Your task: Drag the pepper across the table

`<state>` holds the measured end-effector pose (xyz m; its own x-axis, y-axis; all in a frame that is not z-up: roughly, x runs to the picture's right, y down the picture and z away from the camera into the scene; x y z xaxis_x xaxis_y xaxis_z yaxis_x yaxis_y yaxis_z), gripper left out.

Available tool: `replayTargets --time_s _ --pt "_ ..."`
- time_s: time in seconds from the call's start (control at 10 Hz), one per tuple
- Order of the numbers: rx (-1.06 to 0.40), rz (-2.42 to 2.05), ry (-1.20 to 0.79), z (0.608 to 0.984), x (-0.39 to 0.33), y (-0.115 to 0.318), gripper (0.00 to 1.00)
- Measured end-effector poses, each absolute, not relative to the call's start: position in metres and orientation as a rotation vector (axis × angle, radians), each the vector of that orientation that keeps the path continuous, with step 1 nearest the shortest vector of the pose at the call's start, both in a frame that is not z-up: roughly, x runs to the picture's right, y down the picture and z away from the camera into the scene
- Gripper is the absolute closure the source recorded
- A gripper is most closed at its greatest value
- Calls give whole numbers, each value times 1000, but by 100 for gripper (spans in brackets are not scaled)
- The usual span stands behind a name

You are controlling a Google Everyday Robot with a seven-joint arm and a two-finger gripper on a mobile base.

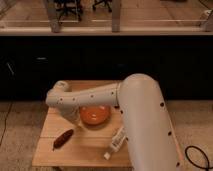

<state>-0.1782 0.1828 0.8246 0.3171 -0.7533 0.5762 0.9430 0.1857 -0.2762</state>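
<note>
**Pepper (63, 139) at front left of table (85, 151), gripper (75, 121) by bowl (95, 116)**

One pepper is seen lying tilted near the table's front left corner. Just up and to the right, apart from it, the gripper is held low beside the left rim of the orange bowl; whether it is open or closed cannot be told. One bowl is counted, its inside partly covered by the white arm (142, 115). One clear bottle (116, 142) is laid on its side further right, its contents unreadable.

Pepper (63, 139) on table (82, 155), claw (75, 120) beside bowl (95, 115).
</note>
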Motion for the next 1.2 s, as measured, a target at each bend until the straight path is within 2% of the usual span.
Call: replayTargets --time_s 0.3,0.4,1.2 --pt "-663 -1230 -345 818 -181 191 25" --pt "-669 -1223 -348 816 -181 193 21" --pt "-704 -1155 -403 812 -177 190 20"
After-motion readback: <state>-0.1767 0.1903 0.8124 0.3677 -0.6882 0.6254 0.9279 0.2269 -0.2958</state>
